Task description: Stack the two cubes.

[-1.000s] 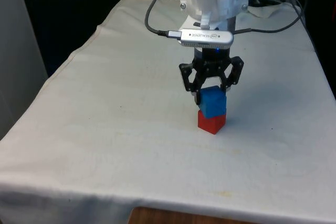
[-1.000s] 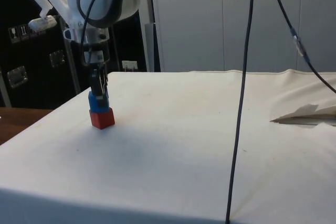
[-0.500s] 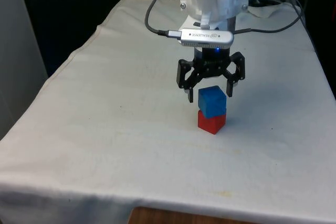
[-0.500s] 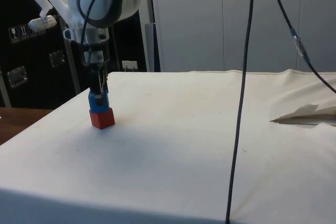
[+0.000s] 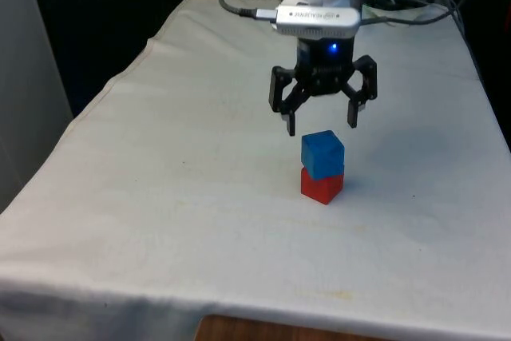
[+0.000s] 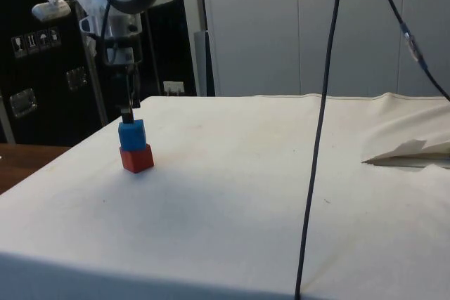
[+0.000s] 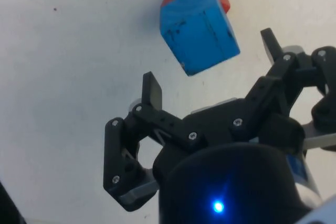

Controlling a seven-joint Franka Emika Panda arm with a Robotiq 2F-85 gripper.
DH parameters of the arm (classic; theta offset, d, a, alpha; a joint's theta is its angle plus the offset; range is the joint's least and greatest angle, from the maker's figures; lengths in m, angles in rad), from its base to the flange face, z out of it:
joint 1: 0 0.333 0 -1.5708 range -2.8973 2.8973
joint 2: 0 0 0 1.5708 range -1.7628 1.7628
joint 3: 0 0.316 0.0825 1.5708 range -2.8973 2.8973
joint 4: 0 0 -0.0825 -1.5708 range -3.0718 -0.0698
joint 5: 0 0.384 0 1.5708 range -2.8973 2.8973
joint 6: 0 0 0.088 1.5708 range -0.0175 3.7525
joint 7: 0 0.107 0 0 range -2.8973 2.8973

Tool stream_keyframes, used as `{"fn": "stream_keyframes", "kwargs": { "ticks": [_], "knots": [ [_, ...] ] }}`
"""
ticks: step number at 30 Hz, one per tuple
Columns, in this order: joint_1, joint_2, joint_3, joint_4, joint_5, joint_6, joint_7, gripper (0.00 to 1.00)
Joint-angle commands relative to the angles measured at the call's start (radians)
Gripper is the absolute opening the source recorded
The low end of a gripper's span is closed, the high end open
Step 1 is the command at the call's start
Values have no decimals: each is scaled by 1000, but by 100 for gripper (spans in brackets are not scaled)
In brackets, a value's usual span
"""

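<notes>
I see a white cloth (image 5: 160, 157) over the table, a dark cable (image 6: 320, 131) hanging at twelve o'clock, and creased folds (image 6: 411, 151) at three.

A: quick count, how many cubes on there?
B: two. One blue cube (image 5: 322, 153) and one red cube (image 5: 321, 186) (blue sitting on top of red), both around the middle of the front view.
A: grippers?
B: just one gripper (image 5: 322, 124).

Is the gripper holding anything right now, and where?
Nothing. The gripper hangs open above the blue cube, which sits on the red cube.
</notes>
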Motion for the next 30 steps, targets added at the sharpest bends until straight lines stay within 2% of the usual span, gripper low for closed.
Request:
{"fn": "stream_keyframes", "kwargs": {
  "ticks": [1,3,8,9,10,16,17,18,22,24,25,26,30],
  "knots": [
    [1,-5,0,0,0,-4,0,100],
    [5,-28,-4,-3,-5,-24,8,100],
    [6,-53,-4,-2,-6,-47,10,100],
    [2,-48,0,0,0,-41,2,100],
    [6,-64,-4,-1,-6,-57,10,100],
    [8,-99,-4,0,-7,-88,12,100],
    [3,-91,0,1,0,-78,4,100],
    [8,-104,-4,0,-7,-92,13,100],
    [9,-123,-4,2,-7,-107,14,100],
    [9,-131,-4,2,-8,-115,15,100],
    [5,-126,0,2,0,-106,6,100],
    [10,-141,-4,3,-8,-123,16,100],
    [12,-160,-4,2,-8,-134,19,100]
  ]
}}
